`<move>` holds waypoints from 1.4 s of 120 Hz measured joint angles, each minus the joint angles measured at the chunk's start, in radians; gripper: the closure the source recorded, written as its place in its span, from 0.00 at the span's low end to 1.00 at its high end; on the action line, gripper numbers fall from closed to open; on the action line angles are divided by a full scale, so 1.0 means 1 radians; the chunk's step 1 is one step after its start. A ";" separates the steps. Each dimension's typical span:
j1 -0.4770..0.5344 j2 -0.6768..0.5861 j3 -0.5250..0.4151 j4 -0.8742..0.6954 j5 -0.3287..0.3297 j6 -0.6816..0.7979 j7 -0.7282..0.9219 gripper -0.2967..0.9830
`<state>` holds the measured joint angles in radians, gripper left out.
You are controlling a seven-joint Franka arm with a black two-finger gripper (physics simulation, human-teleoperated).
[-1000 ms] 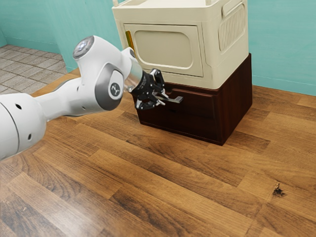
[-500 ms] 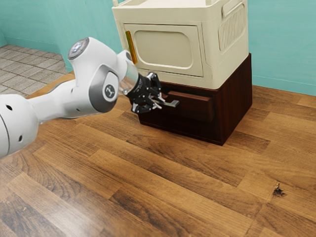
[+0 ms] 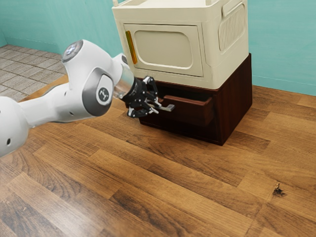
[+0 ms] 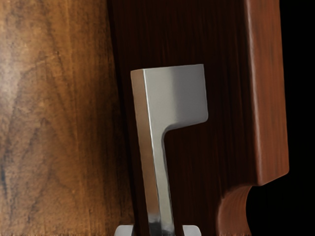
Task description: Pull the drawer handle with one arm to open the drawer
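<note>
The drawer (image 3: pixel 190 111) stood partly out of the dark wooden cabinet (image 3: pixel 236 98), beneath the cream unit (image 3: pixel 212 44), with a shadowed gap behind its front. On that front sat the metal handle (image 3: pixel 169 107), its long axis running sideways, nearly parallel to the drawer's upper edge. Its broad, flat end pointed toward the exterior view's right, with the foot of that end turned in toward the drawer. I could not tell how far open the fingers (image 3: pixel 152 108) were, or whether both gripped the handle.
</note>
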<state>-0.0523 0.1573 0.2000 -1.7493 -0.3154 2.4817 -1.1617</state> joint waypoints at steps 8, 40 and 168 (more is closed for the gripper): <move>-0.001 -0.009 0.000 -0.012 0.000 0.000 0.000 0.74; -0.003 -0.055 -0.001 -0.068 0.001 0.000 0.001 0.74; -0.005 -0.188 -0.003 -0.210 0.011 0.000 0.003 0.74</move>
<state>-0.0569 -0.0303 0.1966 -1.9593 -0.3044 2.4815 -1.1589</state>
